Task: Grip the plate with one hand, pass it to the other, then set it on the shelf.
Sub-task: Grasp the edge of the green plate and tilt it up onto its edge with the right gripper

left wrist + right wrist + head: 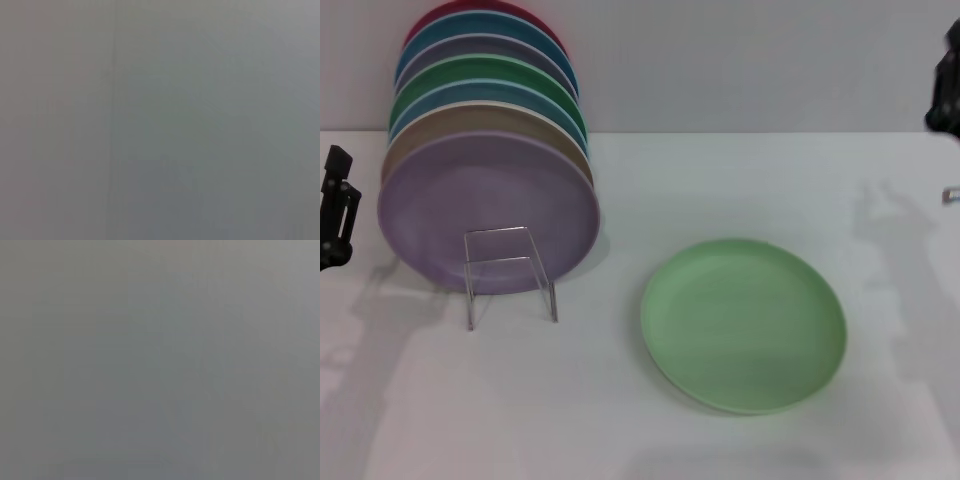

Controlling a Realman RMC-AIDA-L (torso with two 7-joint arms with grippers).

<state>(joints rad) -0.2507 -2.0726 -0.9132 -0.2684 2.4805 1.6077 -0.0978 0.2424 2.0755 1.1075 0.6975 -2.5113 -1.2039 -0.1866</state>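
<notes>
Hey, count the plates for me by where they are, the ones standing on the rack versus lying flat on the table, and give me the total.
Standing plates in the rack stack, lilac-purple plate in front: 7
Light mint-green plate lying flat on the table: 1
Total plates: 8

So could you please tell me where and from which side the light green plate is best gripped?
Probably by its raised rim on the robot's right side. The light green plate lies flat on the table, so only the thin edge offers a hold, and the right pincer, up at the right edge, is nearer.
</notes>
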